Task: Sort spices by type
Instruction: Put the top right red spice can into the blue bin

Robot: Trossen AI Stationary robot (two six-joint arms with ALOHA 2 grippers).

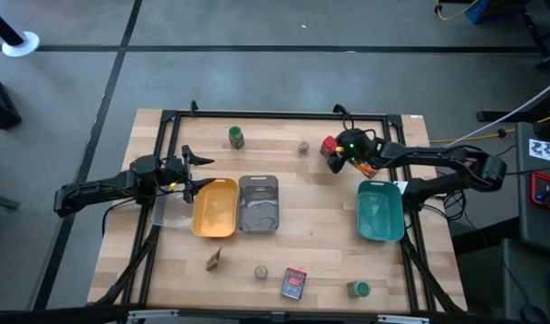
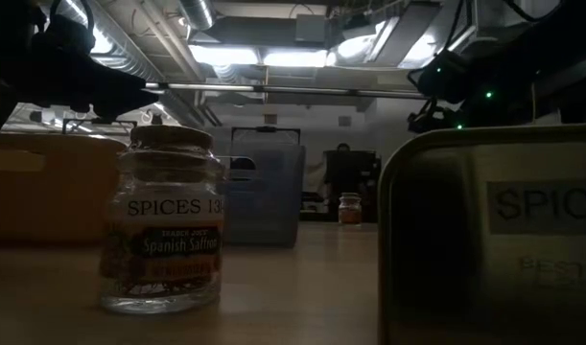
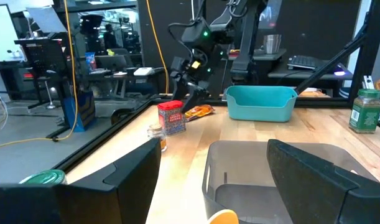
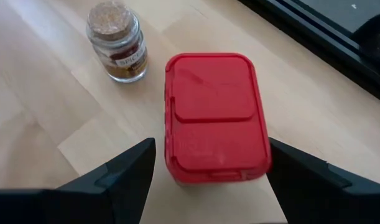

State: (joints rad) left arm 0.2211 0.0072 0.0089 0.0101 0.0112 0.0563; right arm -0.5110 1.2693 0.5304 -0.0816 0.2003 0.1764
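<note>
Right gripper (image 4: 208,180): spread, straddling 1 red box (image 4: 214,115) near worktop's far edge, contact unclear. Left gripper (image 1: 198,173): spread, empty, above yellow tray (image 1: 215,209). Orange packet (image 3: 199,111) partly hidden.

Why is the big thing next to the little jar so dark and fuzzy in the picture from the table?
In the low view the tin sits very close to the camera, so its lettering blurs, and the bright ceiling lights behind leave its near face in shadow; the saffron jar stays sharp. In the right wrist view the red box is evenly lit and clear.
</note>
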